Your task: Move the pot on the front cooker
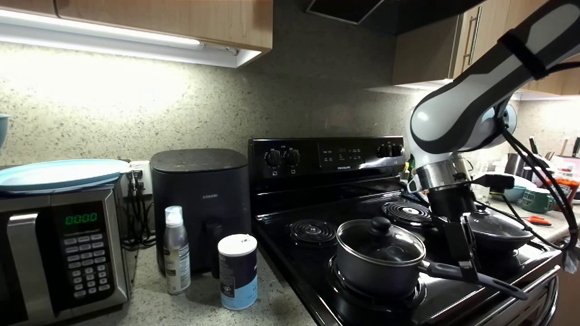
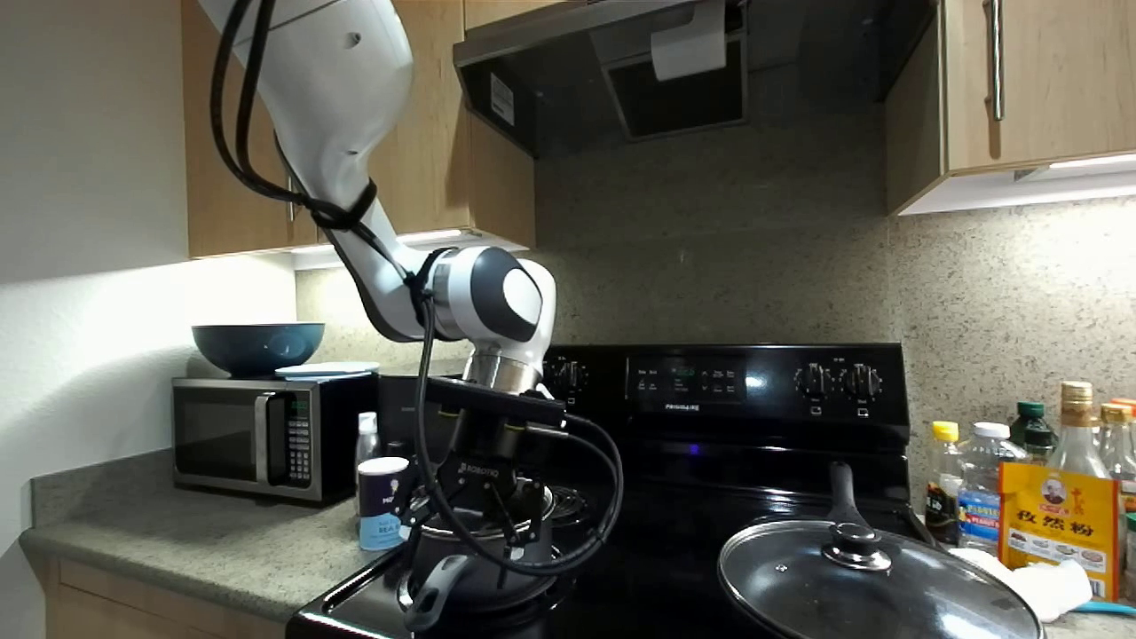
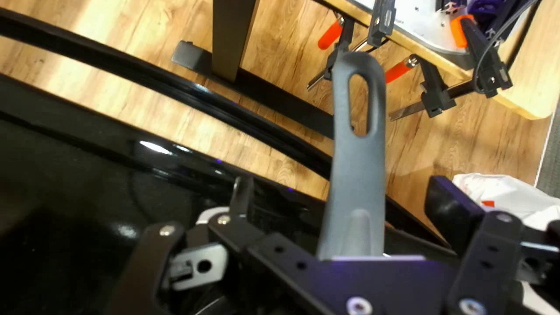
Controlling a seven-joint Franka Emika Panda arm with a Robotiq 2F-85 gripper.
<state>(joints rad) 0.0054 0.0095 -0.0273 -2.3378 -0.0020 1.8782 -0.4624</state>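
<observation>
The pot (image 1: 376,278), a small dark saucepan with a domed glass lid and black knob, sits upright on the front cooker (image 1: 421,296). Only the ring's shiny rim shows around the pot's base. The pot also shows in an exterior view (image 2: 499,593), partly behind my gripper (image 2: 469,532) and a cable. Its long handle (image 1: 476,278) points to the stove's front edge. My gripper (image 1: 469,271) is over the handle. In the wrist view my gripper (image 3: 343,194) is open, with the handle (image 3: 358,188) between the fingers and a gap on both sides.
A wider lidded pan (image 1: 491,231) is on the stove beside the arm. Two rear coils (image 1: 312,231) are uncovered. A salt can (image 1: 238,278), a spray bottle (image 1: 176,253) and an air fryer (image 1: 199,203) stand beside the stove. A loose cable (image 2: 599,524) hangs from the wrist.
</observation>
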